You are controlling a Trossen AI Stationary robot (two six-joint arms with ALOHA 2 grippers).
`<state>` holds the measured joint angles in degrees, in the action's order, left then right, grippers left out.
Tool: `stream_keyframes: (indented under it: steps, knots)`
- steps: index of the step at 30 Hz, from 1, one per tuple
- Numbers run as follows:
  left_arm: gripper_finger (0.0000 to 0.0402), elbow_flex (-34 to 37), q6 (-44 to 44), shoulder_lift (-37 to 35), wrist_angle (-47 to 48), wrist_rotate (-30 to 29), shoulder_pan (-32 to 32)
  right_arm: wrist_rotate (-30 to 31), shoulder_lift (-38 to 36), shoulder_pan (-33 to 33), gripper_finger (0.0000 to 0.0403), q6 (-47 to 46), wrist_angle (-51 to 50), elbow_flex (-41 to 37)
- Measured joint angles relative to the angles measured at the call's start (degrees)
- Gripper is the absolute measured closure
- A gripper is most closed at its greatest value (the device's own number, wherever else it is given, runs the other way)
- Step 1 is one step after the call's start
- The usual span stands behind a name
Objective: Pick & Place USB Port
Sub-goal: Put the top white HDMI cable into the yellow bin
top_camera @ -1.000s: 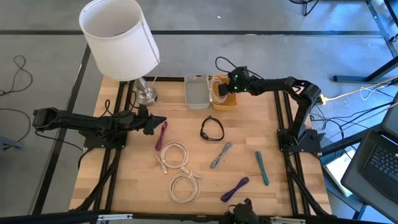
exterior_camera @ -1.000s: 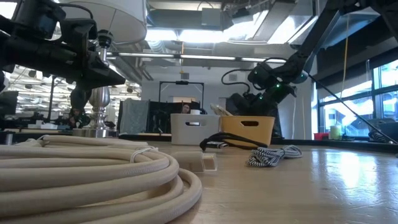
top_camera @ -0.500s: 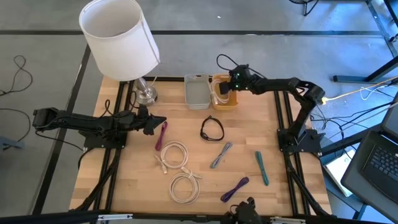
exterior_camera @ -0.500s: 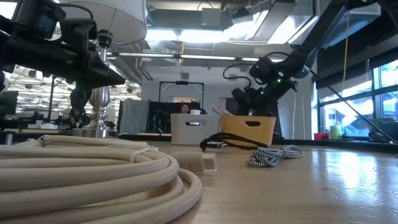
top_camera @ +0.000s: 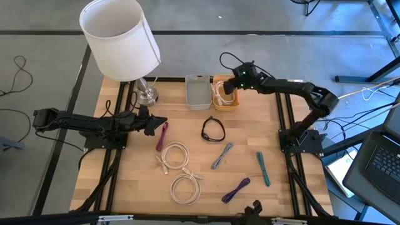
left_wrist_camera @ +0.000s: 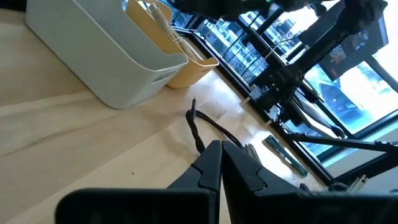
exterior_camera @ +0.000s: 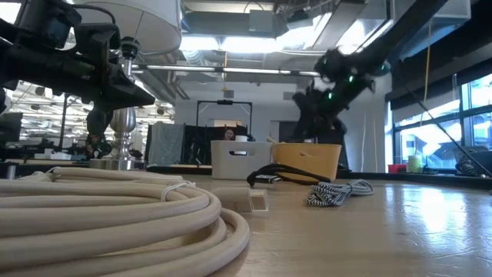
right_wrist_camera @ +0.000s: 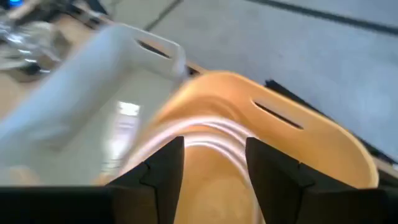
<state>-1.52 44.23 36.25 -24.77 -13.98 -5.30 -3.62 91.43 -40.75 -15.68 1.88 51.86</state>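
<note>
A white cable (top_camera: 220,92) lies coiled inside the yellow bin (top_camera: 226,102) at the table's far edge; the right wrist view shows the cable (right_wrist_camera: 205,134) on the bin's floor (right_wrist_camera: 298,149). My right gripper (right_wrist_camera: 214,168) is open and hovers above that bin (exterior_camera: 307,160), touching nothing; it shows raised in the low view (exterior_camera: 319,104) and over the bin's right side in the high view (top_camera: 237,80). My left gripper (left_wrist_camera: 221,152) is shut and waits above the table's left side (top_camera: 157,123), beside a magenta cable (top_camera: 162,136).
A white bin (top_camera: 198,92) stands left of the yellow one, and a lamp (top_camera: 122,40) at the far left corner. Spread on the table are a black cable (top_camera: 213,129), a grey braided cable (top_camera: 222,155), a teal cable (top_camera: 263,169), a purple cable (top_camera: 236,189) and two cream coils (top_camera: 175,156), (top_camera: 185,187).
My right gripper has risen out of the yellow bin and drawn back a little toward the table's right edge. The white cable has stayed in the bin.
</note>
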Motion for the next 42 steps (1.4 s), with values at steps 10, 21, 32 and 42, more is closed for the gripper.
stream_keyframes:
  steps: [10, 21, 32, 42]
  knots:
    - [0.0398, 0.0, 1.7, 0.0, 0.7, 0.0, 0.0, -26.2, -19.6, 10.1, 0.0245, -6.4, -19.3, 0.0]
    - [0.0398, 0.0, 2.1, 0.0, 0.7, 4.4, 0.0, -10.1, -29.2, 38.4, 0.0245, -23.8, -24.5, 0.0]
    - [0.0398, 0.0, 0.6, 0.0, -0.3, 16.9, 0.0, -0.1, -3.0, 51.1, 0.0244, -33.9, 9.6, 2.0]
    - [0.0398, 0.0, 0.5, -4.0, -1.4, 23.2, 0.5, -4.6, 18.8, 48.6, 0.0244, -16.9, -14.1, 28.2]
